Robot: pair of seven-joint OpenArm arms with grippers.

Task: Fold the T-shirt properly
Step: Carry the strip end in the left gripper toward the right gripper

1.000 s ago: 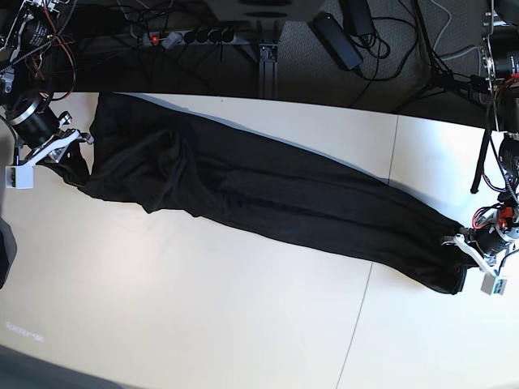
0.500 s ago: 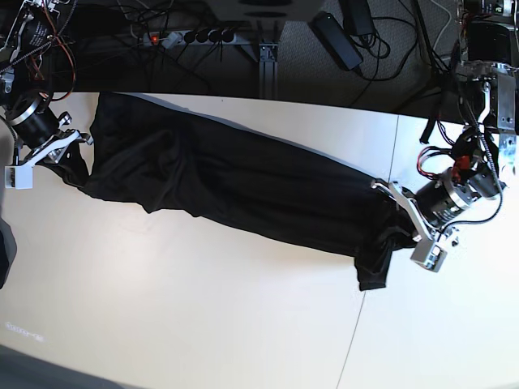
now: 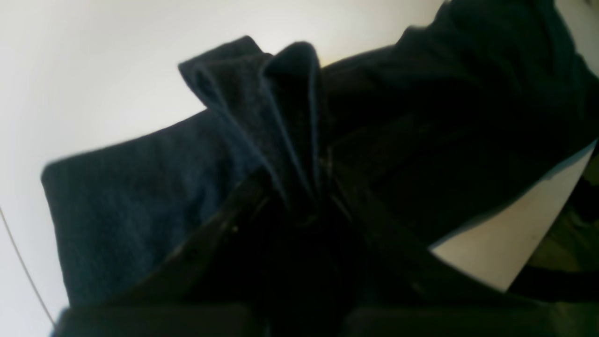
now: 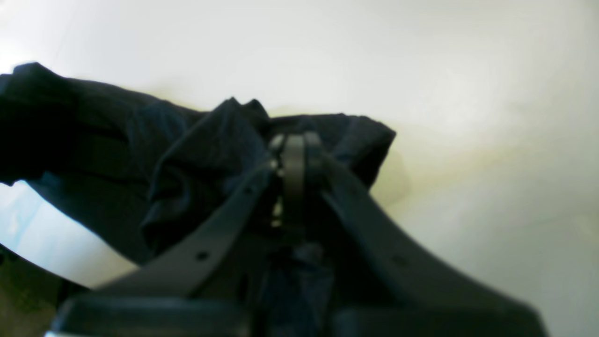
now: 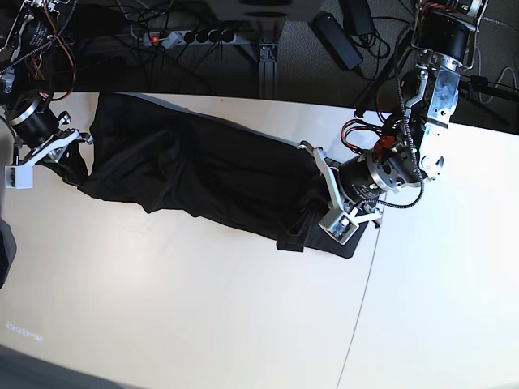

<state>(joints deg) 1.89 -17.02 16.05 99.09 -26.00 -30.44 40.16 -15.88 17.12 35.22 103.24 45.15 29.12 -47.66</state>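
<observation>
The left pincer point(image 5: 323, 188) is clenched on a bunched edge of the T-shirt point(image 5: 195, 174), and the cloth spreads away from it over the table point(image 5: 203, 316) to the right pincer point(image 5: 71, 154), which grips the other end. In the left wrist view the jaws are almost lost in dark folds – only gathered pleats stand out above them. The right wrist view is blurred; cloth hangs beside and behind the shut jaws, and no print can be made out.

robotics lab or test bench. plain white surface point(image 5: 203, 324) with a seam, dark floor along the top of the frame with a power strip point(image 5: 190, 36), loose cables point(image 5: 389, 49) and a black power brick point(image 5: 336, 39); exposed robot arm wiring at upper left and upper right.
</observation>
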